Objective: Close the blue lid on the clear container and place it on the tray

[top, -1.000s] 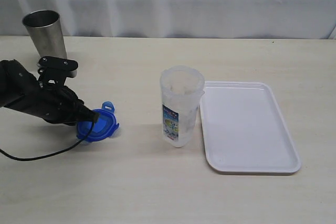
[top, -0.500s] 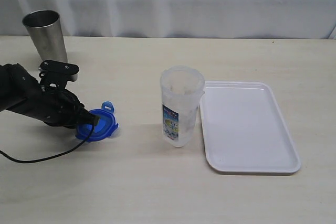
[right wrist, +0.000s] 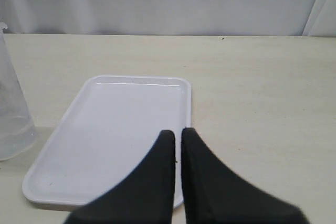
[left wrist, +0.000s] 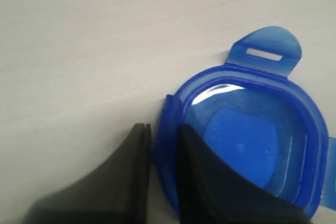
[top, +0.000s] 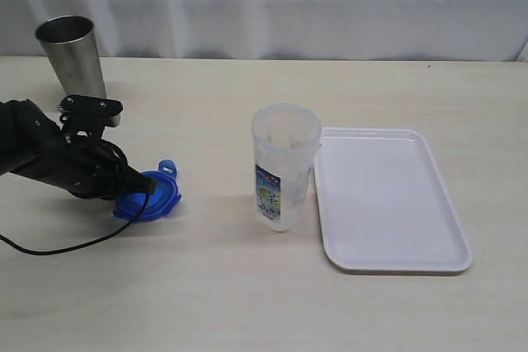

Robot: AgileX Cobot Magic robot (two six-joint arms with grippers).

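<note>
The blue lid (top: 159,196) lies on the table at the left, its inside facing up in the left wrist view (left wrist: 252,129). My left gripper (top: 137,190) comes at it low from the left. Its jaws (left wrist: 161,128) are shut on the lid's rim, one finger outside and one inside. The clear container (top: 285,166) stands upright and uncovered in the middle, next to the left edge of the white tray (top: 392,199). My right gripper (right wrist: 177,132) is shut on nothing above the tray's (right wrist: 115,124) rim. The container's wall (right wrist: 10,108) shows beside the tray. The right arm is outside the exterior view.
A steel cup (top: 70,55) stands at the back left, behind the left arm. A black cable (top: 58,246) trails from that arm over the table. A pale curtain hangs behind the table.
The left jaws have narrowed onto the lid's rim. The lid has shifted slightly left. Container, tray and right gripper are unmoved.
</note>
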